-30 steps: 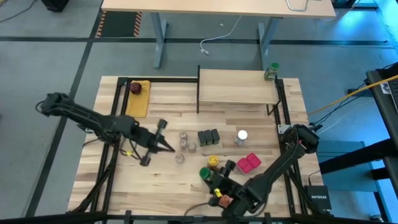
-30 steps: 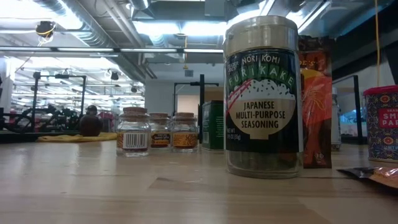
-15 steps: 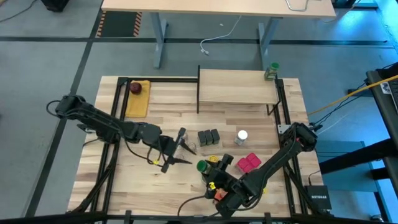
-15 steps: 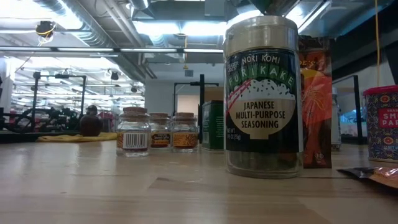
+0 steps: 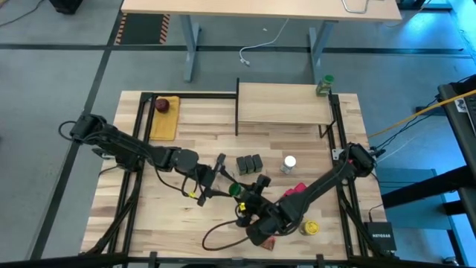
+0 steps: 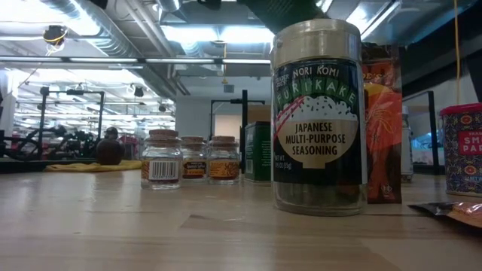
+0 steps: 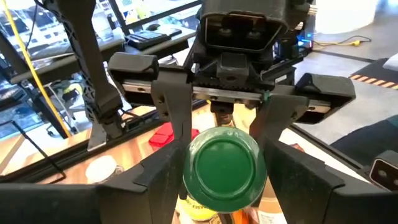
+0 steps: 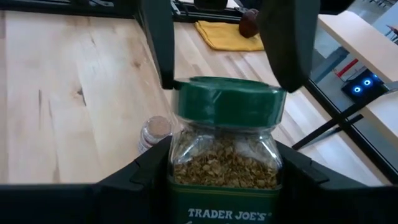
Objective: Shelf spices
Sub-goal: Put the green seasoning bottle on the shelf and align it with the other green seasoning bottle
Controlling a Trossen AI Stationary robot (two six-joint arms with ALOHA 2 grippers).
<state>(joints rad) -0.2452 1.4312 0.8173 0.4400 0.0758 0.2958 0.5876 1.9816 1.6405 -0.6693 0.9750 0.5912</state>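
The step in hand looks like a pass of one spice jar between the arms, out over the middle of the bench (image 5: pixel 186 123). The right hand (image 5: pixel 250 198) is gripping the green-lidded jar (image 8: pixel 224 155) by its glass body and holding it up above the bench. The left hand (image 7: pixel 224 158) is facing it head-on, with its fingers (image 7: pixel 173 134) spread to either side of the green lid and not yet pinching it. The shelf (image 5: pixel 282 103) is standing well apart at the far edge. So far it is carrying only one other green-lidded jar (image 5: pixel 324 85), at its far right corner. The three dark tins (image 5: pixel 249 164) and the white-lidded jar (image 5: pixel 289 162) are waiting on the bench between the hands and the shelf. The next move, as I judge it, is calling for the left hand to close squarely on the lid before the right hand lets go; a release too soon would be risking a dropped jar. Then the jar needs carrying to the shelf top. Compared with a second ago, the left hand has come across from the cluster of small jars and has gone from closed to open. The right hand has brought the jar from near the front edge to meet it. A yellow-lidded jar (image 5: pixel 311 227) is now in view at the front right.
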